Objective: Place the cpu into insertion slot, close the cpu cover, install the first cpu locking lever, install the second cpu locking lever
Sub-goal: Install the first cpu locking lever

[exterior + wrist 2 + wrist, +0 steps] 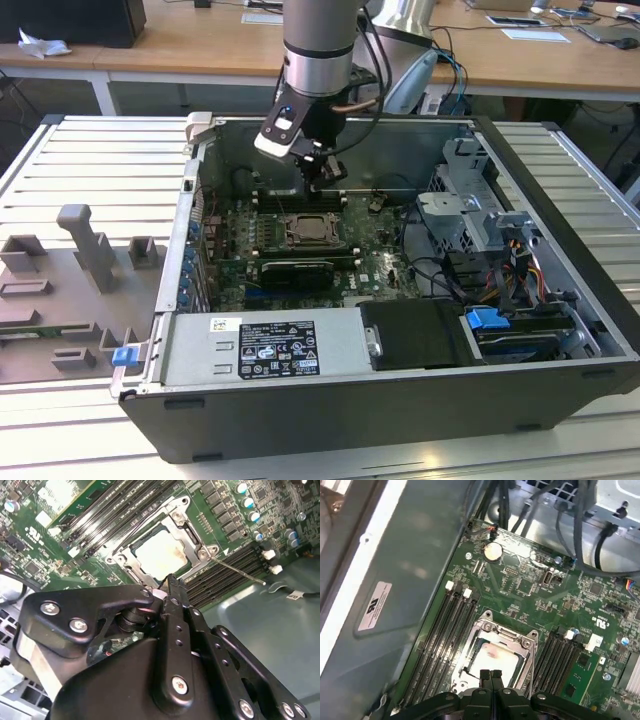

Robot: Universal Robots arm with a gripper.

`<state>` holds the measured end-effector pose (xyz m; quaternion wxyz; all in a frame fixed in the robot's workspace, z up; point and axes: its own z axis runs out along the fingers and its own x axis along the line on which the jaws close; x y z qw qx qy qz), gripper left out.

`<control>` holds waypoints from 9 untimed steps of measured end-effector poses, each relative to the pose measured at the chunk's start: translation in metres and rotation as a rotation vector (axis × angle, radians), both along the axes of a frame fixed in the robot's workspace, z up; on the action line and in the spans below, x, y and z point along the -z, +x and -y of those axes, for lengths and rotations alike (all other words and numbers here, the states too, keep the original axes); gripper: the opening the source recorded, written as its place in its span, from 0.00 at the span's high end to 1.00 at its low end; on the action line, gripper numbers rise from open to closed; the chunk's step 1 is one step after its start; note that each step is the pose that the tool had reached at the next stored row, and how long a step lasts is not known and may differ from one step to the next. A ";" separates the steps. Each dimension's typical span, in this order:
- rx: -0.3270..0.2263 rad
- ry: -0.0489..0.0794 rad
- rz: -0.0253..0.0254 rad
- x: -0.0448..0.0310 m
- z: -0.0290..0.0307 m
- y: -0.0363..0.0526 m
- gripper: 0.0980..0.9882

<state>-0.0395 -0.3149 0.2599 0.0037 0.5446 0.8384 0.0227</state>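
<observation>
gripper (490, 674): jaws closed tight together, nothing held; tips just above the near edge of the socket
cpu (492, 655): seated in insertion slot (316, 231), pale face showing through the window
cpu cover (187, 532): flat down over cpu
locking lever (237, 570): thin rod jutting from a socket corner across the memory slots (215, 577)

Silver-grey cylindrical arm segment (318, 75) with a dark band, white camera block (279, 132) at the wrist, black and copper-toned cables (372, 70) looped alongside, matte black tool (172, 582) of linked angular plates, silver screw heads (180, 684), two slim black fingers (484, 676).
</observation>
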 end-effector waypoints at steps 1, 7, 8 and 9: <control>-0.009 0.000 0.0000 0.0000 0.0000 0.0000 0.99; -0.159 0.000 0.0000 0.0001 0.0000 0.0000 0.99; -0.177 0.000 0.0000 0.0001 0.0000 0.0000 0.99; -0.202 0.000 0.0000 0.0002 0.0000 0.0000 0.99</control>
